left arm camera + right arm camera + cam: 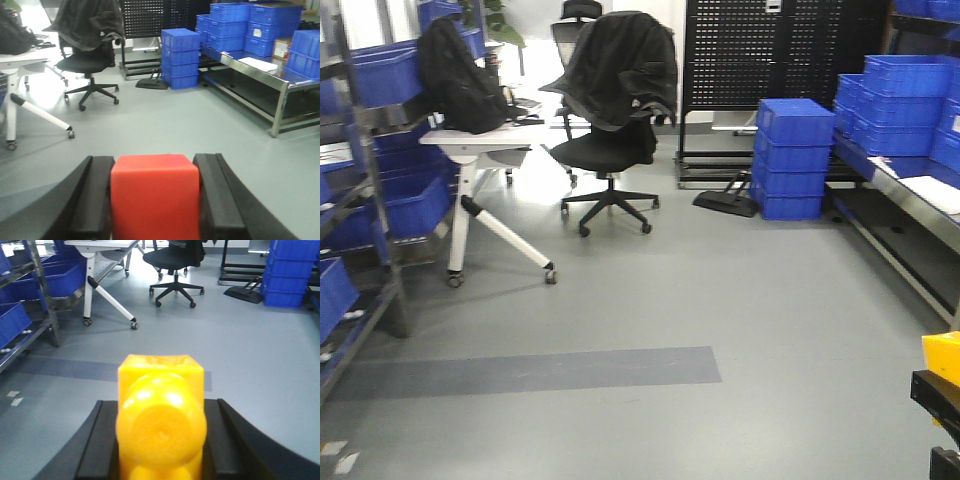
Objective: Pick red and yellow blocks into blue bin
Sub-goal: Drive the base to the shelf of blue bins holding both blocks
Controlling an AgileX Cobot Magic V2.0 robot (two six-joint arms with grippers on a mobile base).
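Tool on left pinching one red cube, right tool pinching one yellow brick

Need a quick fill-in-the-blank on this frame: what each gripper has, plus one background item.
1. The left gripper is shut on a cube that is ___.
2. The right gripper is shut on a studded brick that is ___.
3. In the front view, the stacked crates on the floor are ___.

Missing words: red; yellow; blue.

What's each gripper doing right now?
Left gripper: closed on the red block.
Right gripper: closed on the yellow brick.
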